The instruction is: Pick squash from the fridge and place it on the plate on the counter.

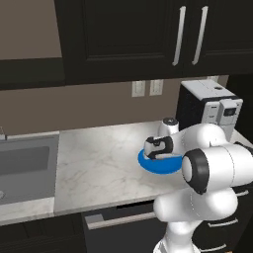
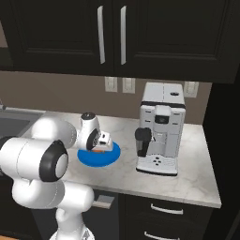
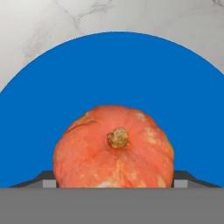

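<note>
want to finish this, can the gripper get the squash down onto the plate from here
Probably yes: the gripper hangs right over the plate with the squash between its fingers, and nothing lies on the blue beneath.

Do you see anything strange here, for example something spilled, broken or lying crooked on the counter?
Nothing stands out. The squash sits stem up between the gripper fingers, over the blue plate. The plate lies flat on the counter beside the upright coffee machine. No spill or damage shows.
</note>
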You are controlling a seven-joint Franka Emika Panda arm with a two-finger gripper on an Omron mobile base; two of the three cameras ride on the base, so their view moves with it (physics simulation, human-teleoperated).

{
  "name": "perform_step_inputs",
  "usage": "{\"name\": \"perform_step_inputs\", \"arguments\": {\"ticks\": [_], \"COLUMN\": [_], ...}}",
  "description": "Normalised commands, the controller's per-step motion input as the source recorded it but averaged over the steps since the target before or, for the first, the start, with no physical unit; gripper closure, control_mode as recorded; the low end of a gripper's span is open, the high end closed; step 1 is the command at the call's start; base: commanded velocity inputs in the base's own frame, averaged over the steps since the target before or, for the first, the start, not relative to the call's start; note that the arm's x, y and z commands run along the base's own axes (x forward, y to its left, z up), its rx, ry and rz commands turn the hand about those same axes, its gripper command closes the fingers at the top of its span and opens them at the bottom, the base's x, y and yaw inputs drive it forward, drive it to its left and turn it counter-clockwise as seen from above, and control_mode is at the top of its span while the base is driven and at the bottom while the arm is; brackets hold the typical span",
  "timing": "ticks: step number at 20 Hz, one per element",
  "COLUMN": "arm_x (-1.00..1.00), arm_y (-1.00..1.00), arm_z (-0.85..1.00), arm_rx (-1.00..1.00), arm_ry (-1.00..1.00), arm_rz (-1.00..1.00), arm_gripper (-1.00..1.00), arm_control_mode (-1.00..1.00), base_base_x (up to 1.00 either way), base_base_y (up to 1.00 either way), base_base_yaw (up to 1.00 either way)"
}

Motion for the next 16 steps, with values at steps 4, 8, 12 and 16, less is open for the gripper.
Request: {"name": "perform_step_inputs", "arguments": {"ticks": [4, 8, 12, 16], "arm_x": [0.04, 0.00, 0.00, 0.00], "arm_y": [0.00, 0.00, 0.00, 0.00], "arm_z": [-0.02, 0.00, 0.00, 0.00], "arm_rx": [0.00, 0.00, 0.00, 0.00], "arm_ry": [0.00, 0.00, 0.00, 0.00], "arm_rz": [0.00, 0.00, 0.00, 0.00], "arm_gripper": [-1.00, -1.00, -1.00, -1.00], "arm_control_mode": [-1.00, -1.00, -1.00, -1.00], "base_base_x": [0.00, 0.00, 0.00, 0.00], "base_base_y": [0.00, 0.00, 0.00, 0.00], "base_base_yaw": [0.00, 0.00, 0.00, 0.00]}}
